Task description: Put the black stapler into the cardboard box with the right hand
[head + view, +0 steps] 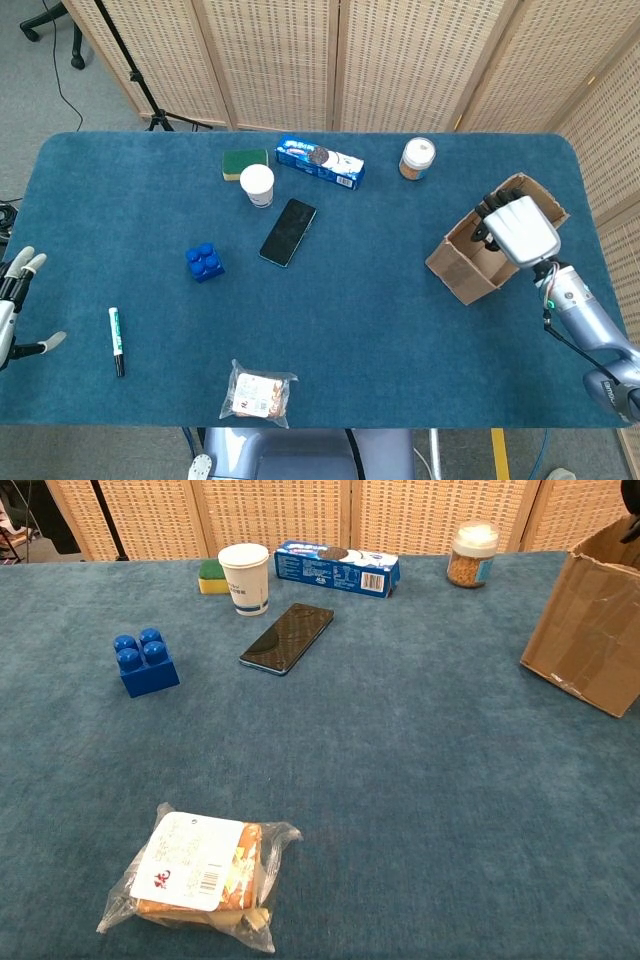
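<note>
The cardboard box (497, 238) lies open-topped at the table's right side; the chest view shows its side wall (590, 620). My right hand (515, 228) hangs over the box opening, its silver back upward and its dark fingers (485, 215) curled down inside the rim. The black stapler is hidden under that hand; a dark mass among the fingers cannot be told apart from them. In the chest view only a dark tip of the hand shows at the box's top edge. My left hand (14, 300) rests off the table's left edge, fingers apart, holding nothing.
A phone (288, 232), blue brick (204, 262), paper cup (257, 185), green sponge (244, 162), biscuit box (319, 162) and jar (417, 158) lie across the table's middle and back. A marker (115, 341) and a wrapped snack (259, 391) lie near the front.
</note>
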Available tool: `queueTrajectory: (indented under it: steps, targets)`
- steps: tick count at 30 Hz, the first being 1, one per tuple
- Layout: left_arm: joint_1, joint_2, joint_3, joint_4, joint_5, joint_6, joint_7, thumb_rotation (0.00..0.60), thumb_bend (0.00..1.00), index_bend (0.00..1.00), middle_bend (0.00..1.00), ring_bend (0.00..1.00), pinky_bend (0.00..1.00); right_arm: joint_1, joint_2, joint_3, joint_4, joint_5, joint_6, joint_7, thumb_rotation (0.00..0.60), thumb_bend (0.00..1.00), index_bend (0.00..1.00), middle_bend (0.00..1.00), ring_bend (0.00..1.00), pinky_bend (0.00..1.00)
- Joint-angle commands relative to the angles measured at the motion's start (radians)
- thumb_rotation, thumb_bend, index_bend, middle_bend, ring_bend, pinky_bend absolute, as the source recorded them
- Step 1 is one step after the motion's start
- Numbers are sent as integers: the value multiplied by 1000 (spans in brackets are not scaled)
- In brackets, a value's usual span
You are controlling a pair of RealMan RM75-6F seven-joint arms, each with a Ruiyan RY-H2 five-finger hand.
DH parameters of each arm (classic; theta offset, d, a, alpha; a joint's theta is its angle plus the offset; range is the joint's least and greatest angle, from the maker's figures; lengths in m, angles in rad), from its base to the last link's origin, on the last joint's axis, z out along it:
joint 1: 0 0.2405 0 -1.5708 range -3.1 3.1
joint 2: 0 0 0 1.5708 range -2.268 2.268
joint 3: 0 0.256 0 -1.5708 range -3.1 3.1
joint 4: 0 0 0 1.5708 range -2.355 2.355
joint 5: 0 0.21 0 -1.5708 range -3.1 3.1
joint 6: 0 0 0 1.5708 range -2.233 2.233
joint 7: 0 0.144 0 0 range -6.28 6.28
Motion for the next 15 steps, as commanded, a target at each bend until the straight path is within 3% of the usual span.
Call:
queueTrajectory:
  steps: [1, 7, 11, 13, 15]
  targets:
    - [1, 1, -1, 3, -4, 0, -5, 600, 0, 0, 0, 0, 0, 14, -2, 15, -20, 54, -63, -34, 600, 672, 687, 559, 397, 445]
    - [2, 6, -1, 8, -9, -5, -21, 600, 0, 0, 0, 0, 0, 16, 20, 22, -78, 123, -132, -106, 600, 634, 615, 415, 329, 445]
    - [2, 8, 0, 8, -6, -5, -24, 600, 0, 0, 0, 0, 0, 17, 55, 31, -150, 212, -202, -177, 600, 511, 281, 131, 85, 444]
    - [2, 8, 1, 7, -4, -4, -26, 600, 0, 0, 0, 0, 0, 16, 70, 42, -186, 246, -202, -213, 600, 414, 148, 27, 9, 427]
    - [2, 8, 1, 8, -5, -4, -25, 600, 0, 0, 0, 0, 0, 13, 80, 49, -213, 264, -193, -229, 600, 354, 86, 0, 0, 403]
